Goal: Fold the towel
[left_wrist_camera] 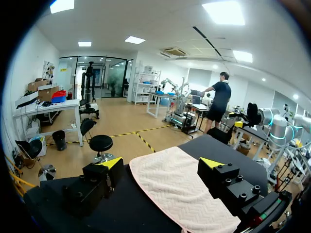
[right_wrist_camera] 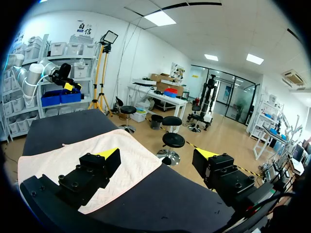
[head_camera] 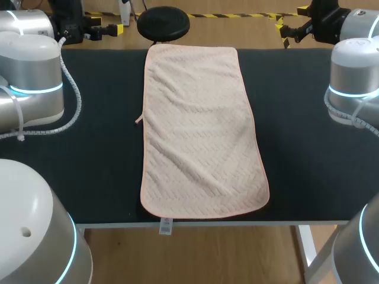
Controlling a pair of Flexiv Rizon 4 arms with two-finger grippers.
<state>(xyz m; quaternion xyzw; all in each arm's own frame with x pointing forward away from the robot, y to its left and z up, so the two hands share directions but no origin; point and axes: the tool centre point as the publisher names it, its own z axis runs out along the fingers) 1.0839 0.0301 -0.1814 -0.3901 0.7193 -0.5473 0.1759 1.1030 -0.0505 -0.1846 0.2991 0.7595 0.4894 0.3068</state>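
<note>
No text, number or sign can be read on the bench (head_camera: 308, 136) or on what lies on it. The only label is a small pale tag (head_camera: 166, 225) at the near hem of the pink towel (head_camera: 201, 136), hanging over the bench edge. Any print on it is too small to make out. In both wrist views the towel surface shows only its woven zigzag texture, with no lettering or marks.
</note>
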